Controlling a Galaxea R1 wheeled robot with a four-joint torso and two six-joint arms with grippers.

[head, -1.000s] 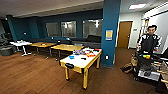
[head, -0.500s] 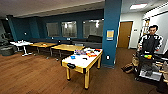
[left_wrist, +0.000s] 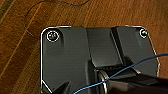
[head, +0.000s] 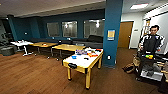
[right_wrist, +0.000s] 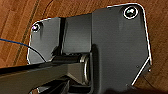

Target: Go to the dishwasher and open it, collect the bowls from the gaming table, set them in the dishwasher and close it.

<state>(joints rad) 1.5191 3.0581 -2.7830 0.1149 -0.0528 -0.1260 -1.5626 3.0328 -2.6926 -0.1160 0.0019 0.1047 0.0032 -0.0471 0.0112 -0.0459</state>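
A teal pillar (head: 113, 32) is being flanked by a person (head: 151, 43) standing behind a dark cart (head: 150, 67). Two yellow-topped tables (head: 67, 47) are being backed by dark sofas (head: 93, 40) on the wood floor (head: 30, 75).

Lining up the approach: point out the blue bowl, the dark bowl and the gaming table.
blue bowl (head: 74, 57), head view, its middle.
dark bowl (head: 86, 58), head view, its middle.
gaming table (head: 80, 63), head view, bare white top near the front edge.

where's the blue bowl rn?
Head view: the blue bowl sits on the gaming table, left of the dark bowl, near the blue pillar.
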